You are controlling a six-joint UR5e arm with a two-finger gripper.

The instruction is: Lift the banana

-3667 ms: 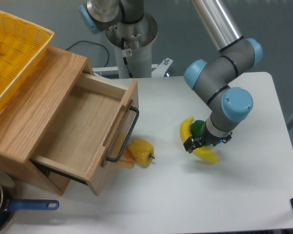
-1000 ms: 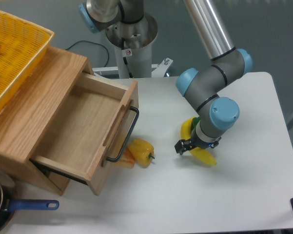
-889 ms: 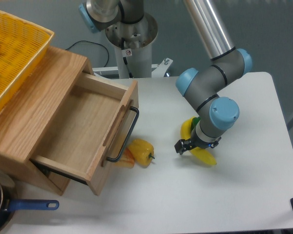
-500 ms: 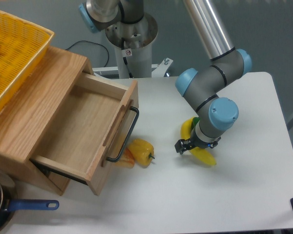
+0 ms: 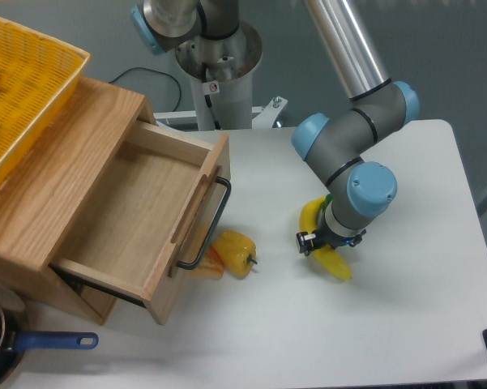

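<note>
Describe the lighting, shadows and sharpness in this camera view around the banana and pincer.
Fixed camera view: soft, even light, no harsh glare on the white table; only a faint shadow beside the banana. The pincer is small and dark, so its jaws are hard to resolve. The pepper and drawer look reasonably sharp.

The gripper [image 5: 318,243] is down at the white table [image 5: 421,324], its dark fingers set on the middle of the banana [image 5: 331,261], whose yellow ends stick out above and below the wrist. A yellow bell pepper [image 5: 236,252] lies near the black handle [image 5: 207,227] of the open wooden drawer [image 5: 138,215]. A yellow basket [image 5: 24,89] sits on top of the wooden cabinet, and a blue-handled pan [image 5: 32,343] shows at the lower left corner.
</note>
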